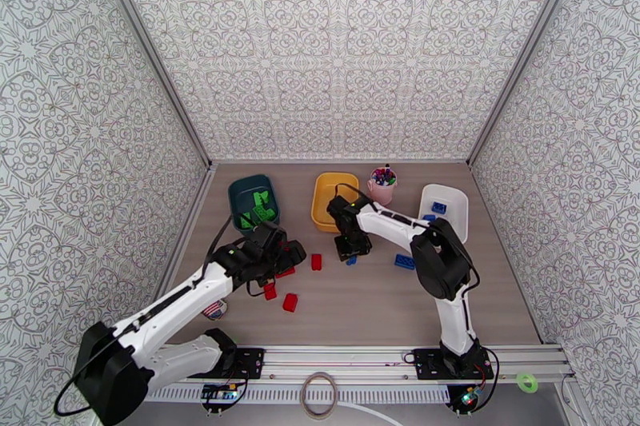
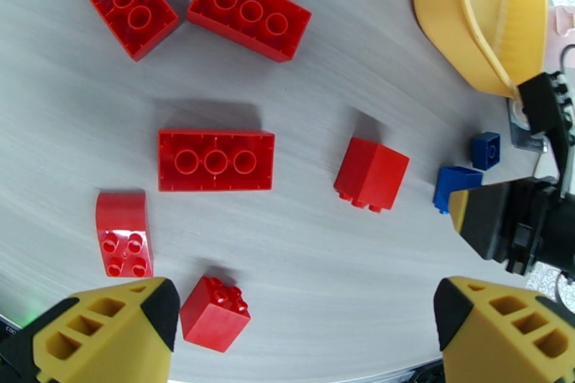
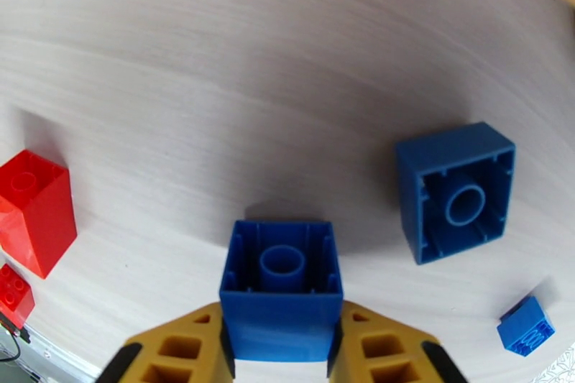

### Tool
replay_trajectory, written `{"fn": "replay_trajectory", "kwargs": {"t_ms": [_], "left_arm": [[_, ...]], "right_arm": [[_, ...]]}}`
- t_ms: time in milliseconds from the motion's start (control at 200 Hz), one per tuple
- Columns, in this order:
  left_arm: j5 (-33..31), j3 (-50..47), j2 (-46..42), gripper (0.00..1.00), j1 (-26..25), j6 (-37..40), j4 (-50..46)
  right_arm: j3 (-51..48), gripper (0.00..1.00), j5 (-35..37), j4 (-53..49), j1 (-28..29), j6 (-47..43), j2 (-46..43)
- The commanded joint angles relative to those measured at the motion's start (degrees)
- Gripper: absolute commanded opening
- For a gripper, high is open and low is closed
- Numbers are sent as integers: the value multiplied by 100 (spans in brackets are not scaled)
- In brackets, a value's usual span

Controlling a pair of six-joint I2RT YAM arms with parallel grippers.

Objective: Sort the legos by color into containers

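- The legos look light, hard and rigid, with smooth glossy walls; I judge they won't give under a squeeze but could slip or pivot out of a shallow pinch; the two flat opposite side walls are the place to take hold, not the studs.
- The blue brick being worked on sits just in front of the yellow tub, its hollow underside turned up toward the wrist camera; the walls are thin there, though stiff enough, I reckon.
- The right claw is drawn in on that blue brick, one of its yellow fingers against each side wall, pinching it; whether it is clear of the table I cannot tell.
- A second hollow blue brick lies just beside it, also in front of the yellow tub.
- The left claw is spread wide and holds nothing; it hovers over the red bricks, which are scattered in front of and left of the yellow tub.
- The green bricks sit in the teal tub, left of the yellow tub; another blue piece is in the white tub, right of it.
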Motion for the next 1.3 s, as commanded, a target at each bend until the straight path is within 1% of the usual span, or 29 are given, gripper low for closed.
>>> {"fn": "replay_trajectory", "kwargs": {"t_ms": [0,140,295,425,630,715,745,865,955,1035,1095,1135,1185,1246,1296], "left_arm": [[144,461,394,99,-90,223,305],[357,1002,1061,99,-146,492,567],[621,1872,1948,99,-292,818,785],[957,2936,2853,99,-471,1170,763],[1363,4949,4318,99,-822,1671,306],[1442,5729,4818,99,-979,1810,101],[1625,5978,4978,99,-1038,1848,35],[1751,6798,5473,99,-1255,2019,-219],[1771,7104,5664,99,-1386,2058,-328],[1787,7115,5705,99,-1438,2049,-317],[1772,7106,5697,99,-1454,2064,-340],[1760,7081,5676,99,-1448,2093,-374],[1721,7039,5636,99,-1427,2124,-409],[1675,6936,5543,99,-1396,2124,-401],[1635,6799,5449,99,-1352,2103,-348]], "right_arm": [[11,26,-198,-67,-195,178,-616],[-148,24,-429,-36,-547,304,-1025],[-292,23,-647,-35,-1152,367,-1430],[-443,22,-745,-87,-1800,386,-1740],[-606,22,-874,-138,-3026,406,-2187],[-571,22,-877,-169,-3608,418,-2257],[-553,22,-861,-175,-3787,434,-2265],[-432,22,-734,-226,-4351,492,-2199],[-278,22,-622,-304,-4631,492,-2054],[-129,23,-524,-380,-4783,458,-1905],[-21,25,-455,-429,-4860,431,-1799],[26,28,-430,-459,-4900,416,-1749],[83,35,-400,-483,-4926,386,-1690],[147,45,-345,-523,-4933,344,-1639],[156,50,-329,-543,-4933,325,-1627]]}}
